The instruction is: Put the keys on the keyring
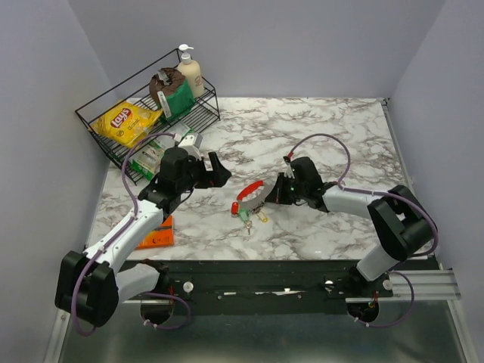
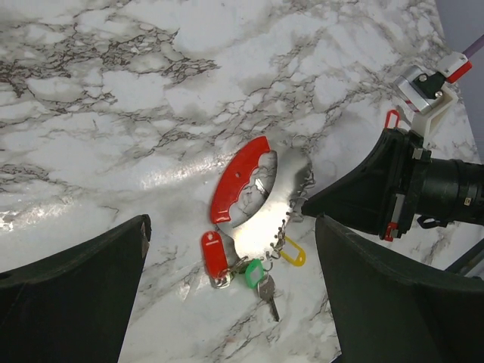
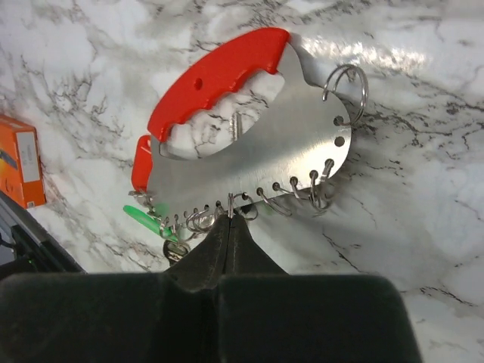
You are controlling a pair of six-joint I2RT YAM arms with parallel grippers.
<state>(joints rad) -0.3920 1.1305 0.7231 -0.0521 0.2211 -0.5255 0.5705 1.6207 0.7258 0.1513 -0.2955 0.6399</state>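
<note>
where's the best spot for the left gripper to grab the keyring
The red handle of the keyring, coming from its outer curved side with the open left gripper. It is the thickest part, has a finger gap behind it, and lies opposite the ringed plate edge that the right gripper looks shut on.

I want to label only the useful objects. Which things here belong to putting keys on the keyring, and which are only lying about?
For the job:
keyring
keys
right gripper, shut on the keyring
left gripper, open

Lying about:
wire basket
chips bag
soap bottle
orange packet
</note>
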